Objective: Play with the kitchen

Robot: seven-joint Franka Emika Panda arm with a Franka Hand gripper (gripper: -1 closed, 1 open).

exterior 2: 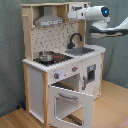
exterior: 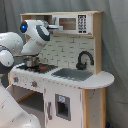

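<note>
The toy kitchen (exterior: 70, 90) (exterior 2: 37, 75) of pale wood and white panels stands in both exterior views. It has a black faucet (exterior: 84, 59) (exterior 2: 74, 39), a grey sink (exterior: 72, 74) (exterior 2: 80, 51), a hood (exterior 2: 47, 20) and a small microwave (exterior: 75, 23) on the upper shelf. Its oven door (exterior 2: 70, 102) hangs open, swung out sideways. The white arm reaches to shelf height. My gripper (exterior: 54, 25) (exterior 2: 73, 13) is right at the microwave's front, at the handle side. Whether it holds anything is hidden.
A metal pot (exterior: 31, 61) (exterior 2: 46, 56) sits on the stovetop under the arm. The white robot base (exterior: 10, 50) fills the first exterior view's left. A grey curtain (exterior 2: 10, 50) hangs behind, and the wooden floor (exterior 2: 112, 107) lies in front of the kitchen.
</note>
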